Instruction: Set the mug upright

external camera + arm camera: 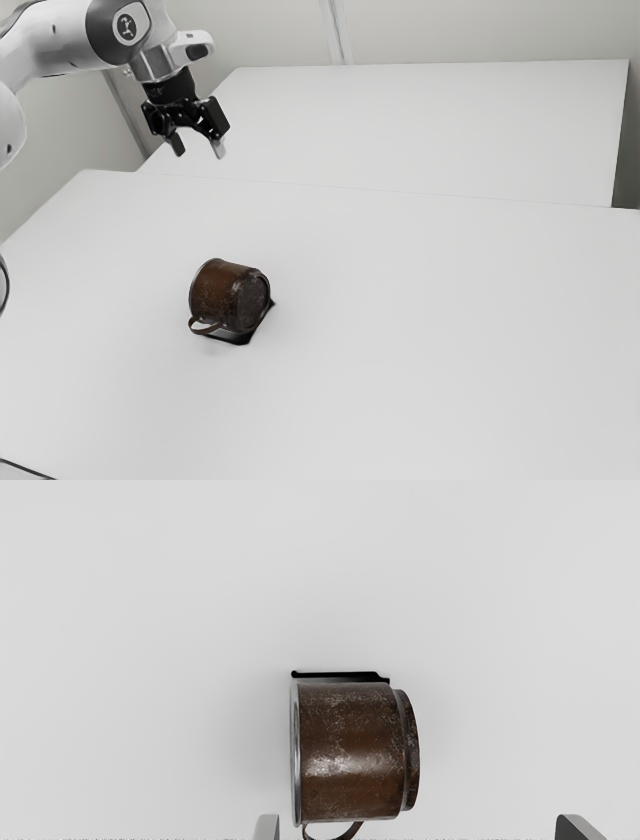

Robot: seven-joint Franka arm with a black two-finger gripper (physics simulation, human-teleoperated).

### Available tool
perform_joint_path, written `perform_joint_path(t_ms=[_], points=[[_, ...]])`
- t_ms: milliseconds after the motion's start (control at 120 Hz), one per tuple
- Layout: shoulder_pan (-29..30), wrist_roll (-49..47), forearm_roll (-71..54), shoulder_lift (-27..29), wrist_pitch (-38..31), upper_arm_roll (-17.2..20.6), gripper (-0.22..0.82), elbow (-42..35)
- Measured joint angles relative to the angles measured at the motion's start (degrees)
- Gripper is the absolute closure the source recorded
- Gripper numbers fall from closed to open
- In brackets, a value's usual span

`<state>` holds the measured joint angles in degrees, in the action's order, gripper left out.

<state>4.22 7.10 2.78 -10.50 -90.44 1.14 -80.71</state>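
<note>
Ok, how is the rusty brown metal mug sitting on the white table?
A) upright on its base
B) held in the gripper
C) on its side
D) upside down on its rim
C: the rusty brown metal mug lies on its side on the white table, its round base facing sideways.

**White Tables Stood in Pale Room**

A broad white table [450, 350] spanned the foreground, a second white surface [420, 130] behind it. Pale walls [480, 30] rose beyond, one with a vertical strip [337, 30], under soft, even light.
</note>
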Motion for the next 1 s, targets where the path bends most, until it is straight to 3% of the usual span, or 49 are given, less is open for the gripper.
perform_joint_path(t_ms=[367,550,683,1000], points=[[0.2,-0.1,1.1,1.7,0.8,-0.3,0.0,-3.2],[0.8,2.8,11.4,2.0,1.5,-7.1,0.0,-6.5],[3.2,6.6,19.3,1.5,1.9,-8.9,0.0,-9.8],[11.3,17.5,33.4,-2.9,1.9,-9.1,0.0,-18.5]])
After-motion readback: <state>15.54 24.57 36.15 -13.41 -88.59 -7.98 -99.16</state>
